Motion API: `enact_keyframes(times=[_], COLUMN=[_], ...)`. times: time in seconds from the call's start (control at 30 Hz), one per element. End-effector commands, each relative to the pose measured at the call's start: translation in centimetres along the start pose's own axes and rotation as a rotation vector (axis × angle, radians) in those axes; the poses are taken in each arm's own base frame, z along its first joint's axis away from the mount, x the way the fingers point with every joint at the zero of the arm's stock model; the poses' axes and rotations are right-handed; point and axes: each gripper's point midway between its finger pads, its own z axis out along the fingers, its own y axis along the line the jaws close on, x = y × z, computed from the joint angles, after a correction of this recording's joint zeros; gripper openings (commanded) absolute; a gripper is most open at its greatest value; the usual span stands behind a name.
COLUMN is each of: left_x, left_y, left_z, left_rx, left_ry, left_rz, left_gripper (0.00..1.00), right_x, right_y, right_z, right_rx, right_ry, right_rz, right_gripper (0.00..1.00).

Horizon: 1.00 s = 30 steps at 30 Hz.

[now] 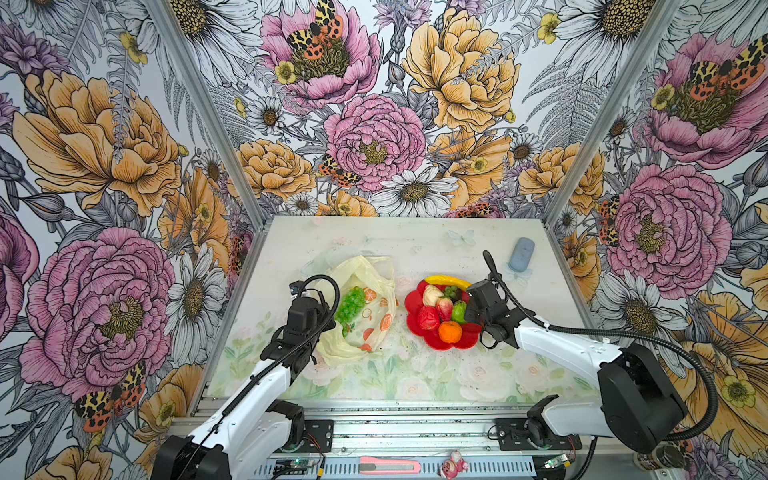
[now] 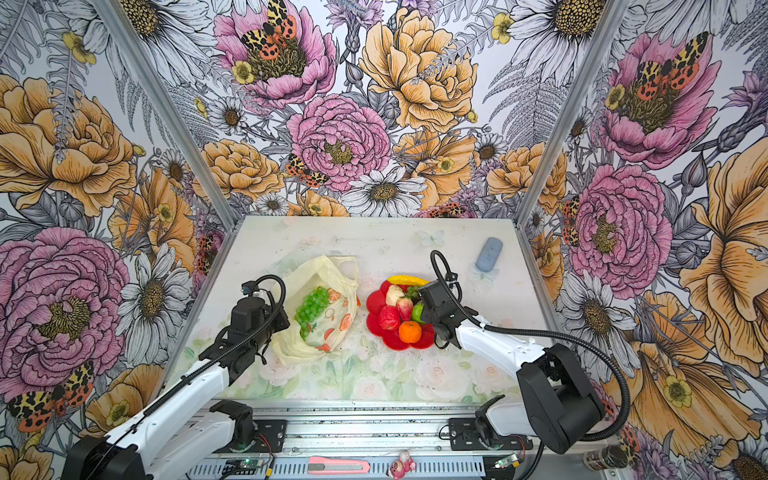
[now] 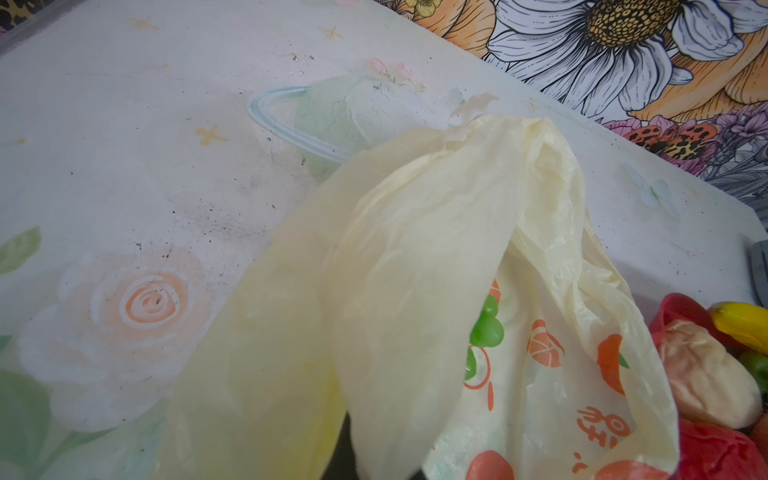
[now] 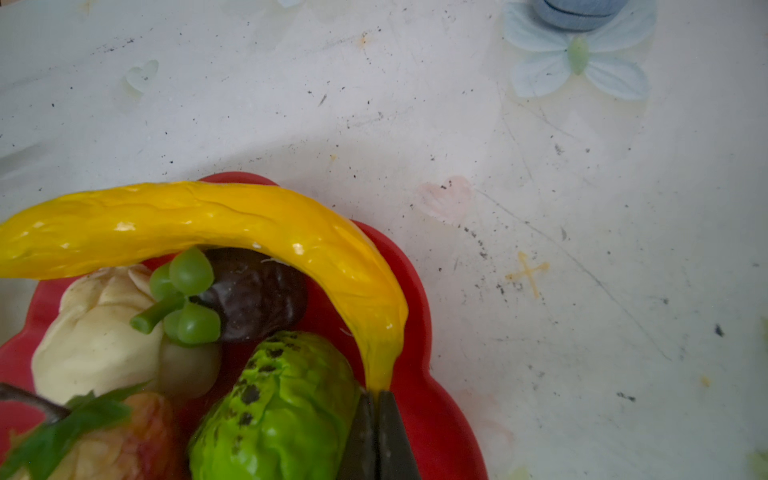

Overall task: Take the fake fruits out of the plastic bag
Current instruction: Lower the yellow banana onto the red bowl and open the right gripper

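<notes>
Left wrist view: caught the plastic bag [image 3: 415,249] pulled up over the left gripper [image 1: 327,319], clamped on the bag's edge, fingers hidden under film. Spotted the green grape bunch [image 1: 351,305] lying in the bag's open mouth on the table [image 1: 415,386]. Found banana [image 4: 249,220], orange [image 1: 450,331], green fruit [image 4: 282,415] and cream piece [image 4: 95,332] piled on the red plate [image 1: 465,340] beside the bag. Saw the right gripper [image 4: 378,409] pressed shut, tips touching the banana's stem end.

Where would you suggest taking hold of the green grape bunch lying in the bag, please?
Pinch the grape bunch across its narrow width, coming straight down through the open mouth of the plastic bag: the bunch lies flat and elongated, uncovered from above.
</notes>
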Motion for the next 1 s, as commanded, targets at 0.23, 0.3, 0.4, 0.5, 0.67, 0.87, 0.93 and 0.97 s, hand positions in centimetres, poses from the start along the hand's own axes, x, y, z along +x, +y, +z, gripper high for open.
enact_keyframes(times=[0.23, 0.3, 0.4, 0.5, 0.67, 0.87, 0.93, 0.97], left_x=[0.2, 0.2, 0.2, 0.2, 0.2, 0.2, 0.2, 0.2], left_y=[0.0, 0.1, 0.0, 0.0, 0.1, 0.1, 0.1, 0.1], left_z=[0.2, 0.2, 0.2, 0.2, 0.2, 0.2, 0.2, 0.2], left_rx=[0.009, 0.009, 0.011, 0.011, 0.008, 0.008, 0.009, 0.009], left_ry=[0.002, 0.0, 0.0, 0.0, 0.0, 0.0, -0.001, -0.002], left_rz=[0.013, 0.014, 0.014, 0.014, 0.013, 0.014, 0.014, 0.013], left_gripper=[0.0, 0.0, 0.0, 0.0, 0.0, 0.0, 0.0, 0.0], right_x=[0.8, 1.2, 1.6, 1.9, 2.0, 1.4, 0.9, 0.7], right_y=[-0.3, -0.4, -0.5, -0.3, 0.0, 0.0, 0.0, 0.0], right_z=[-1.0, -0.9, -0.6, -0.4, -0.3, -1.1, -1.5, -1.7], right_rx=[-0.005, 0.003, 0.012, 0.012, 0.003, -0.011, -0.015, -0.015], right_ry=[0.015, 0.025, 0.037, 0.05, 0.058, 0.031, 0.016, 0.01], right_rz=[0.008, 0.003, 0.002, -0.004, -0.006, -0.005, -0.008, -0.009], right_gripper=[0.0, 0.0, 0.01, 0.03, 0.08, 0.21, 0.25, 0.27])
